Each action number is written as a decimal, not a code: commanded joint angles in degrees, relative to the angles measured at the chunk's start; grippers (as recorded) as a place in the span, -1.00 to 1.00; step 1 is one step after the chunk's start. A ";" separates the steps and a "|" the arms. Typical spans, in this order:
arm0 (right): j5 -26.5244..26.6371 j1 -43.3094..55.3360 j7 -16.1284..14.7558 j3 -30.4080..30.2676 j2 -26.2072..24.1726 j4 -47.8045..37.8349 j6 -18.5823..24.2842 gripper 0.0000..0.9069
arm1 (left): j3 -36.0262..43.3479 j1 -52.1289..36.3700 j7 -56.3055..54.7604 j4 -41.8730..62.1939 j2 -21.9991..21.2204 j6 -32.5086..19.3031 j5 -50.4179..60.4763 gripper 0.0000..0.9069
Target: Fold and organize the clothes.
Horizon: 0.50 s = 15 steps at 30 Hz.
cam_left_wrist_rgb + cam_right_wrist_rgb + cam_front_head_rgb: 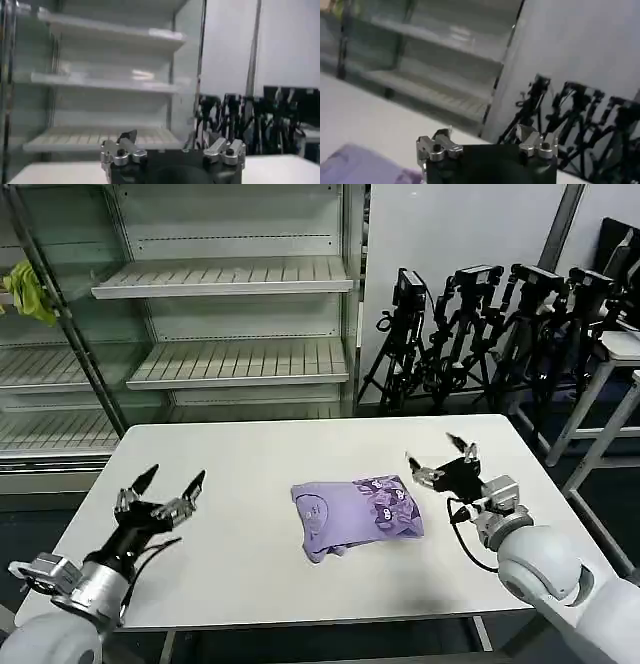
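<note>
1. A lavender T-shirt (355,514) lies folded into a compact bundle a little right of centre in the head view, in the lower middle of the frame, resting on the white table (250,454).
2. A darker purple cartoon print shows on the right part of the bundle, and the collar opening faces the left part.
3. The right gripper (440,459) sits right of centre in the head view, just beside the shirt's upper right corner and well above the tabletop; its fingers are spread apart and hold nothing.
4. In the right wrist view the right gripper's fingertips (436,141) stand wide apart at the lower middle of the frame, with a corner of the T-shirt (360,167) at the lower left.
5. The left gripper (165,489) is at the lower left of the head view, well apart from the shirt, over bare table; its fingers are splayed open and empty.
6. In the left wrist view the left gripper's fingertips (125,140) are likewise spread at the bottom of the frame.
7. White shelves (230,279) fill the upper left of the head view, with a yellow-green cloth (30,292) hanging at the far left edge.
8. A cluster of black tripods (480,334) stands at the upper right, behind the table.
</note>
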 commanded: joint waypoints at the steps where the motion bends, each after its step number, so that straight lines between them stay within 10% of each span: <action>1: -13.79 -18.76 1.47 25.66 11.19 8.78 3.98 1.00 | 0.25 -10.47 -5.74 3.40 7.14 -10.33 -2.65 1.00; 15: -19.74 -29.51 1.10 35.67 19.14 15.06 4.51 1.00 | 2.50 -13.43 -4.74 6.70 8.01 -12.47 1.55 1.00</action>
